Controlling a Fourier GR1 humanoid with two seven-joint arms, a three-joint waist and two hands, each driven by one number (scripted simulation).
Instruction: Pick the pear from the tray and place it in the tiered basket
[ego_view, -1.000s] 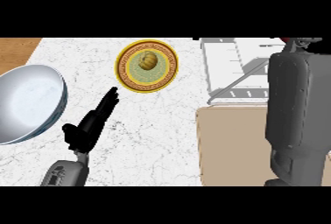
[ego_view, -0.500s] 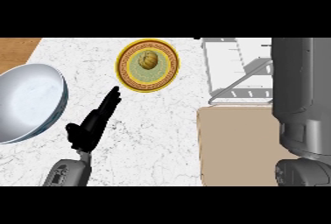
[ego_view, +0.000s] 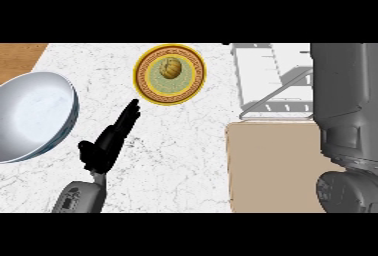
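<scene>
1. Far left, a big pale bowl (ego_view: 33, 117) sits on the white marbled counter (ego_view: 184, 150), smooth and round, its rim cut off by the view's edge; a strip of wood-brown surface (ego_view: 18, 55) shows in the upper left corner.
2. Top centre, a round plate (ego_view: 169, 74) with a yellow rim and a patterned brown band around a greenish middle. This is where the fruit sits.
3. The pear (ego_view: 170, 68) lies on the plate's centre, golden-brown and lumpy, with nothing touching it.
4. To the right of the plate stands the tiered basket (ego_view: 273, 80), a white, boxy frame with slanted struts, well apart from the pear.
5. Below the basket lies a flat tan board (ego_view: 269, 165), plain and matte, running down to the lower edge.
6. A thick grey forearm (ego_view: 347, 110) fills the right side, covering part of the basket and board. The right hand itself is out of sight.
7. The left hand (ego_view: 107, 142) shows at lower left, black, fingers straight and together, pointing up toward the plate. It holds nothing, and the fingertips stop just short of the plate's lower rim, between bowl and plate.
</scene>
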